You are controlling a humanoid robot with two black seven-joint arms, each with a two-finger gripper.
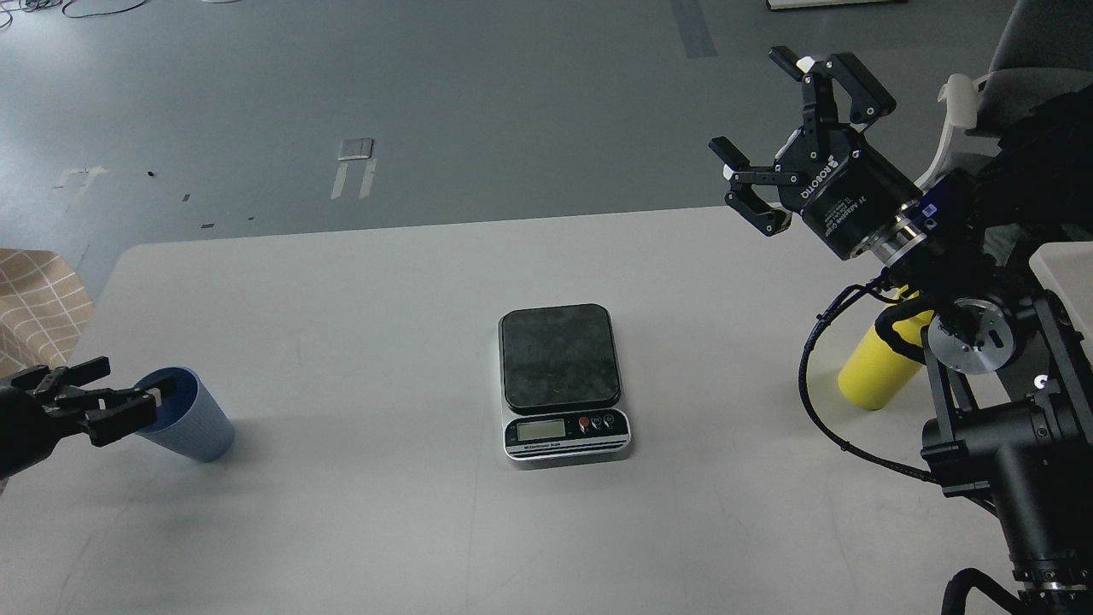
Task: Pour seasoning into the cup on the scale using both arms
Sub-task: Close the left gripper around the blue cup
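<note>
The left pincer [128, 408] is open at the cup's [189, 420] rim at the bench's [384, 282] left edge, presumably for carrying it to the bare scale [561, 380]. The right pincer [773, 128] is hanging wide above the seasoning [879, 369] (mostly hidden behind the arm).

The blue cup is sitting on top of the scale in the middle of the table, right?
No. In the head view the scale has nothing on it. The blue cup stands on the table far to the left, at the left gripper.
</note>
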